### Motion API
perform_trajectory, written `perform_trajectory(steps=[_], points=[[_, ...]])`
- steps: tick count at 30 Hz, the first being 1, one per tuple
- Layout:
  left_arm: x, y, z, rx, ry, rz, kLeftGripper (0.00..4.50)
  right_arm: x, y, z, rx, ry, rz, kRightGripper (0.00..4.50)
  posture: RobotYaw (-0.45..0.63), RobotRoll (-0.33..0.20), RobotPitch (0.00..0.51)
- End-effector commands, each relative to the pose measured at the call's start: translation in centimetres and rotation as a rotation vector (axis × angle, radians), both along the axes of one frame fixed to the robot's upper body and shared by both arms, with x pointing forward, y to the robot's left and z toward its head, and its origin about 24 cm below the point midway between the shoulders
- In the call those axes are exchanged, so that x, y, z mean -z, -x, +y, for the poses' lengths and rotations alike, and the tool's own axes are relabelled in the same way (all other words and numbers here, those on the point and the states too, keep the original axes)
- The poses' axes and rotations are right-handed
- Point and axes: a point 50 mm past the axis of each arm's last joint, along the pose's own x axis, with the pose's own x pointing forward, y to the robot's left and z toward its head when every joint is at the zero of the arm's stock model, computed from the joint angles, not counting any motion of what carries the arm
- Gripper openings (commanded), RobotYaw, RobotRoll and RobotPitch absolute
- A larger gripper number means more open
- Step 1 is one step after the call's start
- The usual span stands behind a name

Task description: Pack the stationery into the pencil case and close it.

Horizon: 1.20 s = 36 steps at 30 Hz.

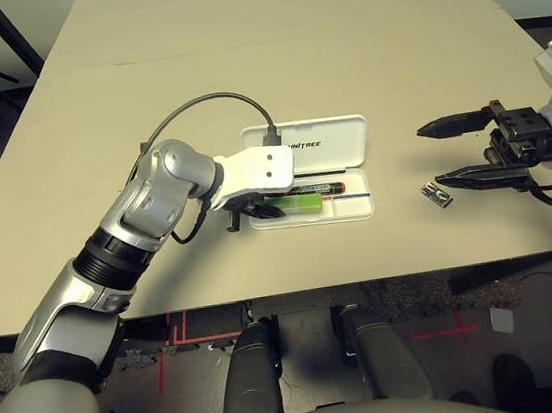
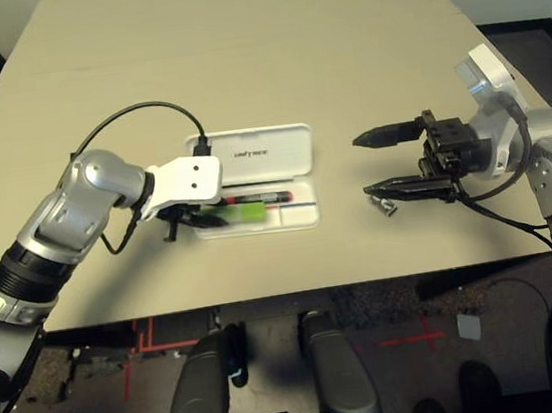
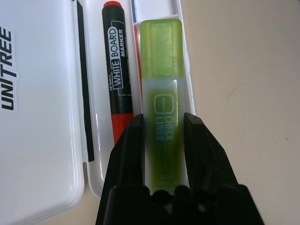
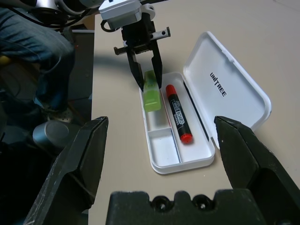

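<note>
Gripping the green highlighter (image 3: 164, 98) by its sides, the left hand (image 3: 163, 123) holds it lengthwise over the long compartment nearest the bench's (image 1: 418, 48) front edge, presumably so it can drop in beside the marker (image 3: 117, 61). That marker lies in the pencil case (image 4: 183, 165), whose lid is open, leaving room for loading. Toward the bench's right edge, the right hand (image 1: 431, 155) has fingers spread near the metal clip (image 1: 437, 195), probably to fetch it next.
</note>
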Motion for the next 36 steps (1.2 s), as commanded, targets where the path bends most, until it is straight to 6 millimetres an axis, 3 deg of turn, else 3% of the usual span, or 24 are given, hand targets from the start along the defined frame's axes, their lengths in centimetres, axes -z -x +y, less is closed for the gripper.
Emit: perform_trajectory(steps=[1, 9, 18, 26, 36], points=[[0.5, 0.2, -0.3, -0.01, -0.007, 0.027, 1.07, 0.0, 0.2, -0.1, 0.011, 0.001, -0.006, 4.5, -0.1, 0.0, 0.19], [0.8, 0.5, -0.8, -0.018, 0.002, 0.04, 1.07, 0.1, 0.0, 0.1, 0.027, 0.004, -0.008, 4.5, -0.1, 0.0, 0.188], [0.7, 1.2, -1.1, -0.012, 0.033, 0.072, 4.4, 0.6, -0.4, 0.2, 0.152, 0.067, 0.018, 4.5, -0.09, 0.0, 0.191], [-0.5, 1.5, -0.7, -0.038, 0.084, 0.084, 4.46, 1.0, 0.1, 0.6, 0.327, 0.125, 0.06, 4.5, -0.1, 0.0, 0.199], [-2.5, 1.3, 1.5, -0.115, 0.136, 0.079, 4.46, 2.7, 1.8, -0.7, 0.663, 0.469, 0.187, 4.5, -0.11, 0.0, 0.202]])
